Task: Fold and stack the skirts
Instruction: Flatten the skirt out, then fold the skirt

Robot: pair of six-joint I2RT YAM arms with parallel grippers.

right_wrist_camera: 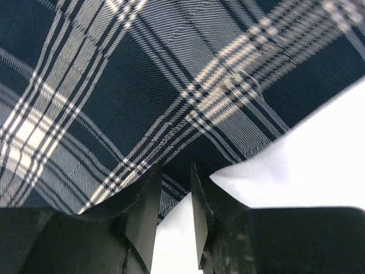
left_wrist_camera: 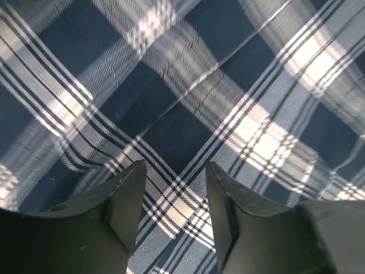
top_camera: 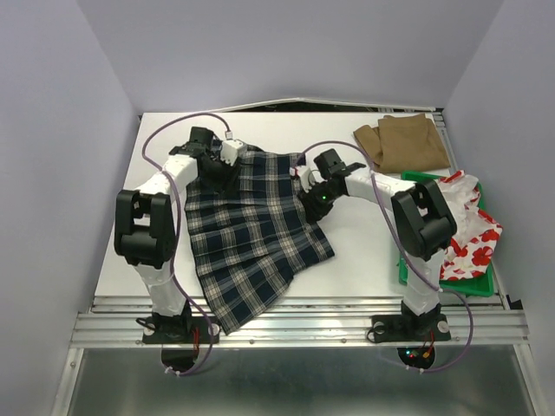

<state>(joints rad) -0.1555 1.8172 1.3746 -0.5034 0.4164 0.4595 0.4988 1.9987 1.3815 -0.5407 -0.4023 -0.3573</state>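
Now: left gripper (left_wrist_camera: 174, 171) stands open over the plaid skirt (top_camera: 251, 234), nothing pinched; right gripper (right_wrist_camera: 174, 171) sits narrow at its edge, grip unclear. Pinch both sides fully before you fold.

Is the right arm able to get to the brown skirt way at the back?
Probably yes. The brown skirt lies uncovered at the far right corner, on that arm's side, with nothing on top of it or in the way. For now, though, the right hand is at the plaid skirt's edge.
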